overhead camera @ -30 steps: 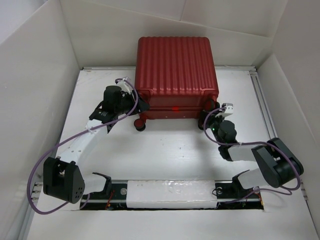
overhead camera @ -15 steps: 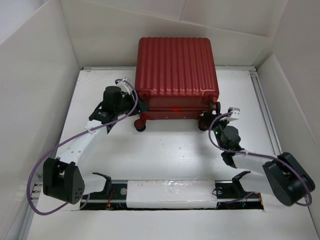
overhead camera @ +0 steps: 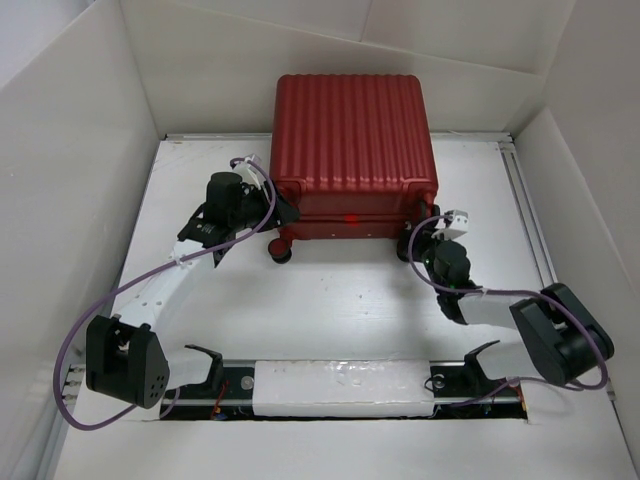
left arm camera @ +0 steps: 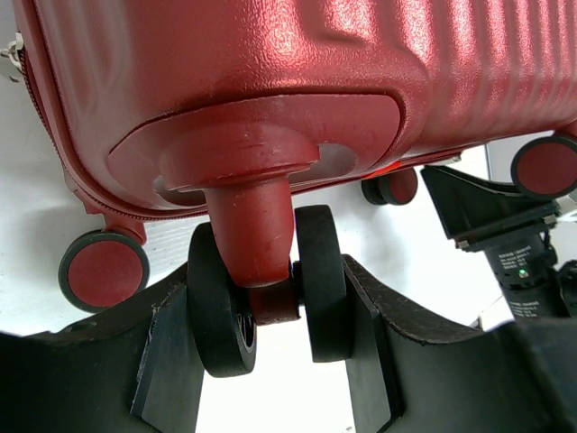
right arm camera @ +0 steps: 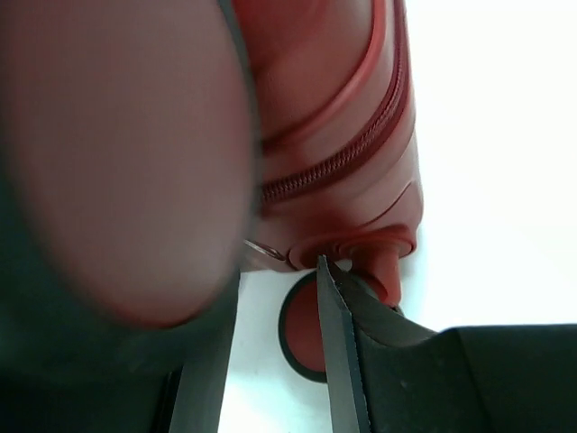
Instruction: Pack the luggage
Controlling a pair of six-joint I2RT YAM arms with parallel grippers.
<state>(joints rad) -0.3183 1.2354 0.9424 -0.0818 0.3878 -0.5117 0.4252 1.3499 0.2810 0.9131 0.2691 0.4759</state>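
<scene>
Clamps a twin caster (left arm camera: 321,281) of the closed red luggage (overhead camera: 352,130) in the left gripper (left arm camera: 270,302); poses the right gripper (right arm camera: 275,302) parted, empty, beside another wheel (right arm camera: 300,336).

The left gripper (left arm camera: 268,307) clamps a luggage wheel (left arm camera: 221,311), its arm stretched forward. The right gripper (right arm camera: 275,361) has its jaws apart, elbow folded low.
</scene>
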